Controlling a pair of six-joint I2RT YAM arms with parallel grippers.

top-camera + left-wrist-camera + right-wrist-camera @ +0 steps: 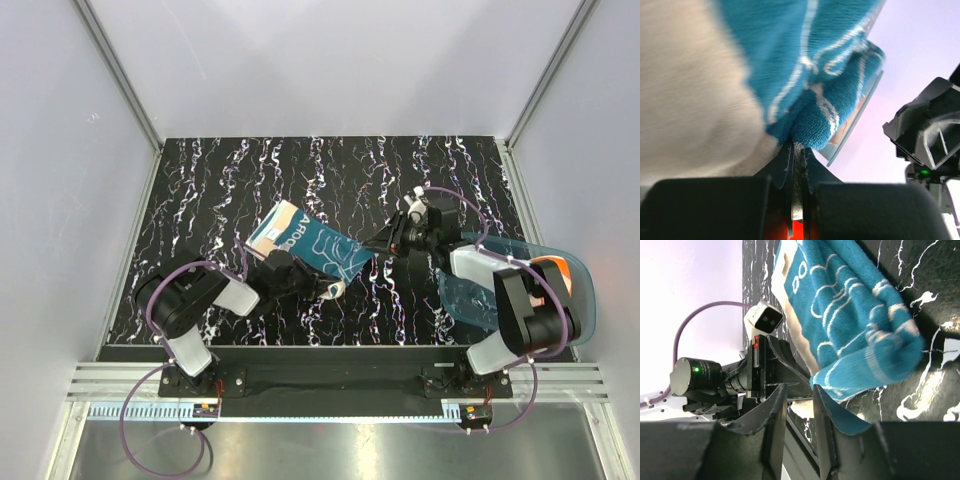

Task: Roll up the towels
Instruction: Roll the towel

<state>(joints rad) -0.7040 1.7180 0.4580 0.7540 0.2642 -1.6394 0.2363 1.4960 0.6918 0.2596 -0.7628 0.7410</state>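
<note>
Nearest me on my right, the tray sits on the table. The orange towel lies in it, largely hidden behind my right arm, so I cannot tell whether that one is rolled. My left hand is clamped hard on a bunched fold of the teal towel, jaws together with only cloth between them and the cream underside turned toward that wrist. The teal towel is over the middle of the table, between my two hands. It is crumpled at the gripped end and spreads flatter toward its far left corner; I cannot tell how much of it rests on the surface. Beyond it, my right hand stands just beside the towel's right edge, fingers a little apart with no cloth in the gap, so it holds nothing. In my judgement the cloth is light, soft and limp, and neither slippery nor fragile. It will sag and fold wherever it is unsupported. It is best pinched at an edge or corner, since a grip on the bunched part is likely to twist any roll.
</note>
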